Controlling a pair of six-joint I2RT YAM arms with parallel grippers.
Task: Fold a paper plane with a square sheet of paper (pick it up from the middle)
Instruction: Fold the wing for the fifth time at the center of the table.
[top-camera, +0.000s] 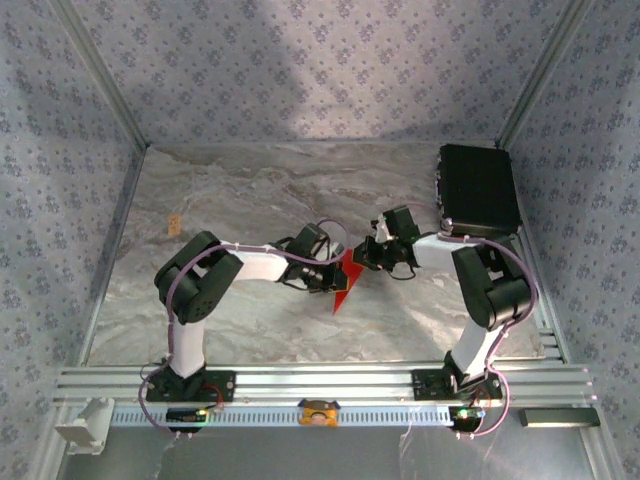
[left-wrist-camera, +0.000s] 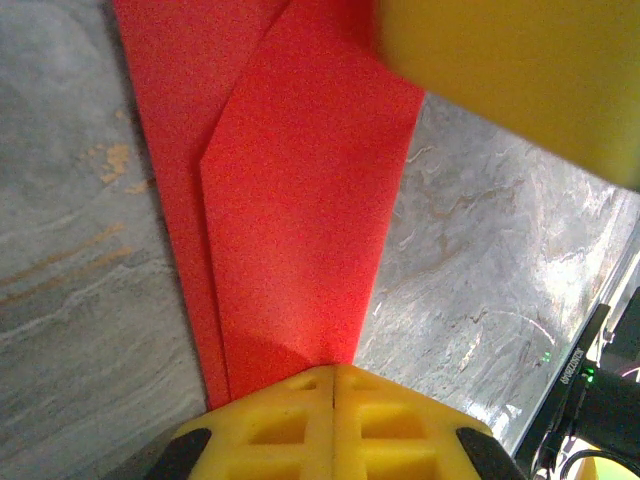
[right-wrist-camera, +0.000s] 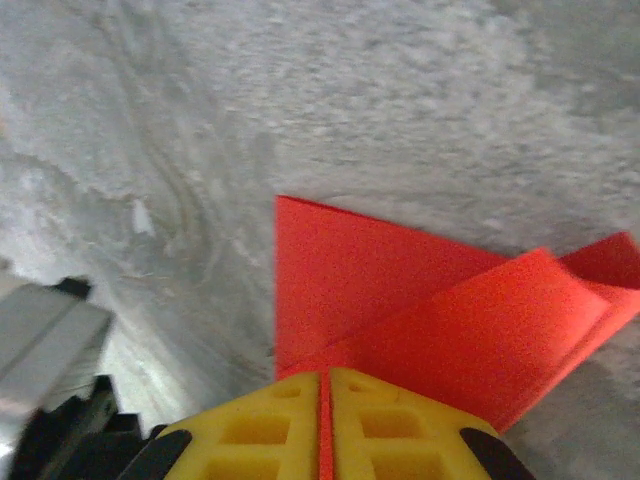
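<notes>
- Left jaws: closed tight. In the left wrist view the two yellow fingers (left-wrist-camera: 270, 435) meet with no gap, and the red sheet of paper (left-wrist-camera: 300, 200) comes out from between them, pinched at a narrow end.
- Right jaws: slightly open. In the right wrist view the yellow fingers (right-wrist-camera: 390, 430) stand together with only a thin red line between them, where the sheet of paper (right-wrist-camera: 400, 300) shows through the gap, not yet gripped.
- From above, the left arm (top-camera: 200, 280) and right arm (top-camera: 490, 280) meet over the counter (top-camera: 250, 190). The sheet of paper (top-camera: 345, 285) is between the two sets of jaws, about midway between the left and right edges and a little nearer the near edge.
- The top view shows the sheet as a small red wedge with its tip toward the near edge. Whether that tip touches the counter cannot be told.
- The left wrist view adds the folds: one flap lies over a longer strip, with a slanted crease.
- That view also has a blurred yellow shape (left-wrist-camera: 520, 70) across the sheet's far corner.
- The right wrist view shows a raised flap over a flat part.
- A black case (top-camera: 478, 190) lies at the far right corner.
</notes>
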